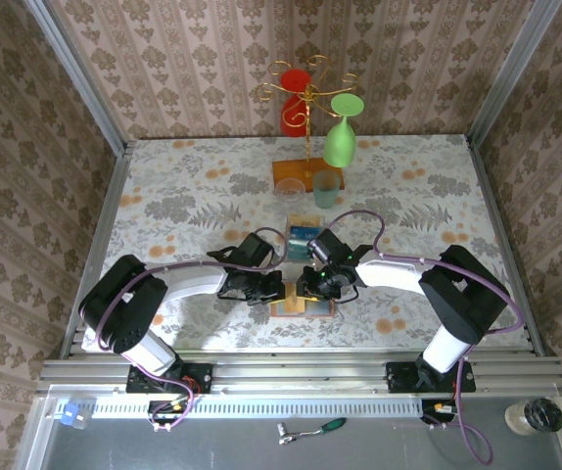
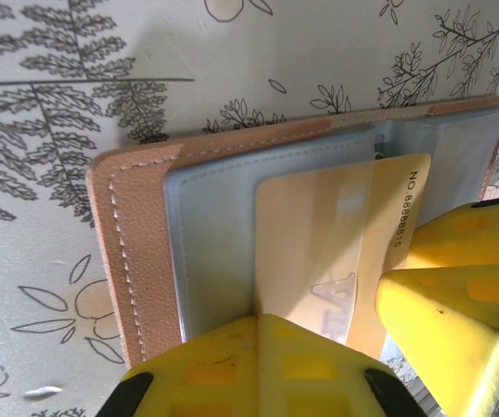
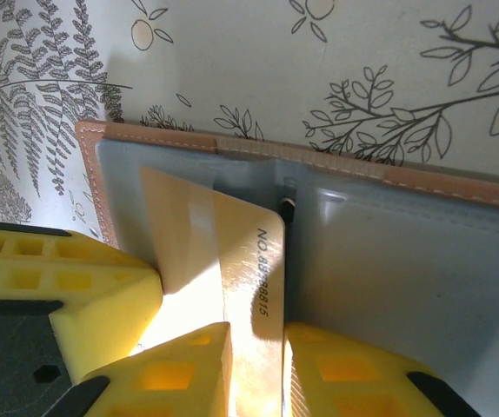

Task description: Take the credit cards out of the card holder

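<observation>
Front-center on the floral table (image 1: 163, 196), just ahead of the two arm bases, the card holder (image 1: 301, 307) lies flat and open. Grey-blue pockets face up w/ a brown leather rim around them. Both grippers sit right over it, the left gripper (image 1: 264, 288) coming in from the left and the right gripper (image 1: 312, 284) from the right, tips close together.

Right wrist cam: a pale gold card (image 3: 193, 252) w/ "NO. 88888815" printed along one edge sticks out of the pocket beside the center fold, lying at a diagonal. Its near end runs btwn that gripper's two yellow fingers (image 3: 171, 373). The gap is still far wider than the card is thick, so the jaws aren't pinched onto it yet.

Left wrist cam: same card (image 2: 319, 234), partly out of the lining. Two yellow fingers (image 2: 258, 369), shut together, sit at the bottom edge, over card and pocket. The left jaws are shut, but can't tell if they grip anything, tbh.

Just beyond the holder, a clear tray (image 1: 290, 245) has blue-teal credit cards (image 1: 305, 231) in it. Behind that is an orange-brown rack base (image 1: 294, 174) w/ a red glass (image 1: 294, 98) and a green glass (image 1: 342, 137) hung on the stand, and a teal cup (image 1: 326, 188) beside it.
</observation>
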Available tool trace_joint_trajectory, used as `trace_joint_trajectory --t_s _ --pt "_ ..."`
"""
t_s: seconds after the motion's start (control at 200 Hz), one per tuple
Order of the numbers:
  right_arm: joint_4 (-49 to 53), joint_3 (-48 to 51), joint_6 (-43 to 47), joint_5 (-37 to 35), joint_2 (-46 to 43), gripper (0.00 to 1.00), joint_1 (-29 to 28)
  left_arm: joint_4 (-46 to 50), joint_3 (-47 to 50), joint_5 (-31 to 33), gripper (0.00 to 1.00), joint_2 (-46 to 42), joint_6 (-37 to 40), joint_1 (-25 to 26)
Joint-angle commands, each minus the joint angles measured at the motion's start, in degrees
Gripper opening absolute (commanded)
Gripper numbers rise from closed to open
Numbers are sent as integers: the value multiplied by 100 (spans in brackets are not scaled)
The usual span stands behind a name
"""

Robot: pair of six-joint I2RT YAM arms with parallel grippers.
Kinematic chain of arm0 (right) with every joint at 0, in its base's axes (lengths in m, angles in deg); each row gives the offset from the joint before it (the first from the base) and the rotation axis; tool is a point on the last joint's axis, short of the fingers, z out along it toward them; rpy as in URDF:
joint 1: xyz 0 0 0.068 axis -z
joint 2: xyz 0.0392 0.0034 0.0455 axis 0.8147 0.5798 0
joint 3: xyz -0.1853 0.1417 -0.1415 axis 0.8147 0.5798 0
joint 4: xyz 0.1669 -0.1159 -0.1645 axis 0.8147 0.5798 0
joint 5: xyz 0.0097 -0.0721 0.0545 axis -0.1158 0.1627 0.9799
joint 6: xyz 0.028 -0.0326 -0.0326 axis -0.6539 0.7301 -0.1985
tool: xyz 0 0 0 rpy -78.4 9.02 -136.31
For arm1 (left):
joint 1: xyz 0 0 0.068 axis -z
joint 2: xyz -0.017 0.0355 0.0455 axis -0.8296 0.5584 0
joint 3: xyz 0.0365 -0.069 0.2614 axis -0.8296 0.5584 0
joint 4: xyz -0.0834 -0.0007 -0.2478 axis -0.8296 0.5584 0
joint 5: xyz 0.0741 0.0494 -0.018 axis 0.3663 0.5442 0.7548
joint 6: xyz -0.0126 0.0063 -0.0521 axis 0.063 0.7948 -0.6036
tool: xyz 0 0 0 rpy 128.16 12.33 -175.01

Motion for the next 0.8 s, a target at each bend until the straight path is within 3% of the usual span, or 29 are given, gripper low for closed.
trace_joint_trajectory --t_s 0.0,0.415,0.795 --pt "-100 78 -87 130 -126 20 -32 145 70 104 0 97 26 -20" --pt "20 193 -48 -95 -353 10 1 207 91 122 0 37 41 -46" --pt "537 247 206 -337 -631 8 177 282 201 131 0 -86 65 -147"
